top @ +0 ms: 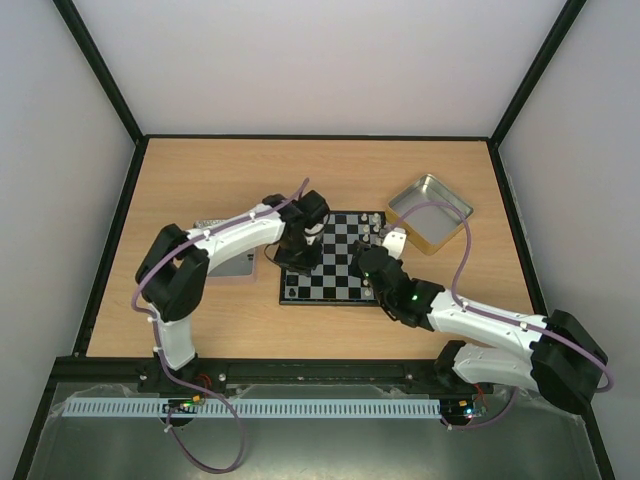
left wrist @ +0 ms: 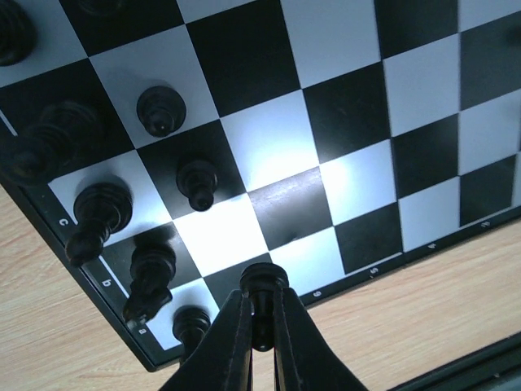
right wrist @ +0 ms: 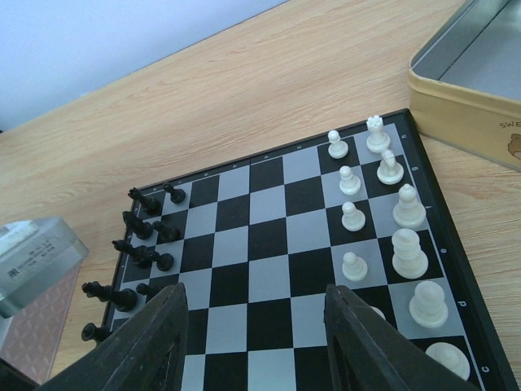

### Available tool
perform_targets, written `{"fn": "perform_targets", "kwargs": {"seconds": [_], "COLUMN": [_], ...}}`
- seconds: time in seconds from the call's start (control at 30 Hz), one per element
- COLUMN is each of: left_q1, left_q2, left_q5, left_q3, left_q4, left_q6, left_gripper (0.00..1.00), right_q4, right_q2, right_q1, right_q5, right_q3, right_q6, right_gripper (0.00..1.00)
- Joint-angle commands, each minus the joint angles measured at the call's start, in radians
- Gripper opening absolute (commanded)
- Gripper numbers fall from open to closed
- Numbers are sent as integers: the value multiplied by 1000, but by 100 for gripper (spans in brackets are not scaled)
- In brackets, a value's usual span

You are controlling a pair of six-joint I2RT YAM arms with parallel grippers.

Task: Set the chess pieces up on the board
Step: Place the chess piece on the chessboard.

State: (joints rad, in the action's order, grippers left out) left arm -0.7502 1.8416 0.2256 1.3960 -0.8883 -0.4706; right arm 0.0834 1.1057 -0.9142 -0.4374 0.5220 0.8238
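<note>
The board [top: 340,287] lies at the table's middle. My left gripper [left wrist: 260,300] is shut on a black pawn [left wrist: 263,279] and holds it just above the edge square next to the board's near corner square [left wrist: 244,281]. Several black chess pieces [left wrist: 198,182] stand in two rows at that end of the board [left wrist: 350,122]. In the top view the left gripper [top: 297,256] is over the board's left side. My right gripper [right wrist: 254,303] is open and empty above the board [right wrist: 269,244], near its right side [top: 368,262]. The black pieces [right wrist: 146,241] also show in the right wrist view.
Pale white pieces [right wrist: 399,213] stand along the board's right end. An open gold tin [top: 432,212] sits at the back right, close to the board [right wrist: 480,90]. A clear plastic box [top: 228,264] lies left of the board, also seen in the right wrist view [right wrist: 32,261].
</note>
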Motion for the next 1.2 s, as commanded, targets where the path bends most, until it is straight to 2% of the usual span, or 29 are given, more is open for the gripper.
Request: {"fn": "perform_targets", "kwargs": {"seconds": [0.0,0.23,0.83,1.17], "left_q1": [-18,-50,-51,-49], "left_q2": [51,78,174,165], "left_q5": [-47,-60,-126,-128], "left_q3": [63,64,120,124], "left_q4": [-101,-144,-137,-142], "left_q6": [29,52,51,55], "left_gripper": [6,7,10,25], "right_q4": [-4,8,-1,-4], "right_q2": [-15,-18,-20,-24], "right_q1": [14,24,31,33], "right_q5": [-42,-34,-27,-24], "right_q3": [-16,-32,-34,-29], "right_q6": [6,5,10,8], "right_gripper": [45,45,45,45]}}
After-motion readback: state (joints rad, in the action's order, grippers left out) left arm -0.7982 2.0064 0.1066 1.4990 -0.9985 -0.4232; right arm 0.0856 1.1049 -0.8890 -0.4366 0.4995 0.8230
